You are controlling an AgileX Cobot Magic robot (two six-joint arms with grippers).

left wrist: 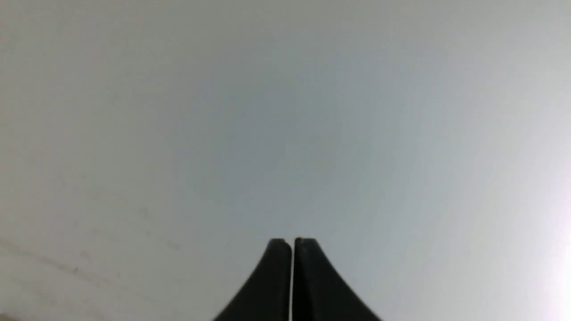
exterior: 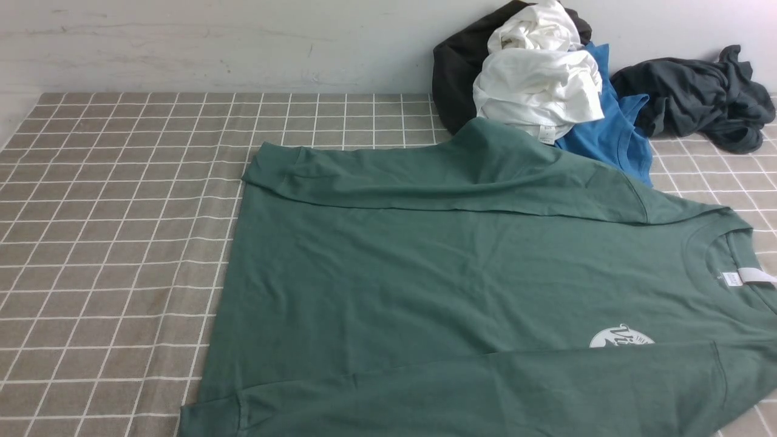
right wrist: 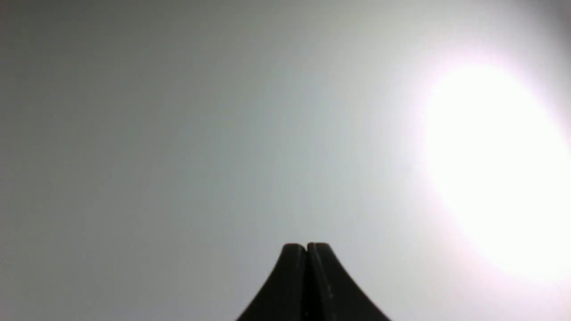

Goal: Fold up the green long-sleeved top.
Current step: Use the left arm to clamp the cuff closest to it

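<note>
The green long-sleeved top (exterior: pixel 437 279) lies spread flat on the checked table cloth in the front view, neck with white label to the right, hem to the left. One sleeve is folded across its far side, the other lies across its near edge, partly covering the white chest logo (exterior: pixel 620 336). Neither arm appears in the front view. My left gripper (left wrist: pixel 292 240) is shut and empty, facing a plain pale wall. My right gripper (right wrist: pixel 307 245) is shut too, nothing in it, also facing the wall.
A pile of clothes sits at the back right against the wall: a black garment (exterior: pixel 458 73), a white one (exterior: pixel 534 79), a bright blue shirt (exterior: pixel 613 130) touching the top's far sleeve, and a dark grey garment (exterior: pixel 698 97). Bare checked cloth (exterior: pixel 109 243) stretches to the left.
</note>
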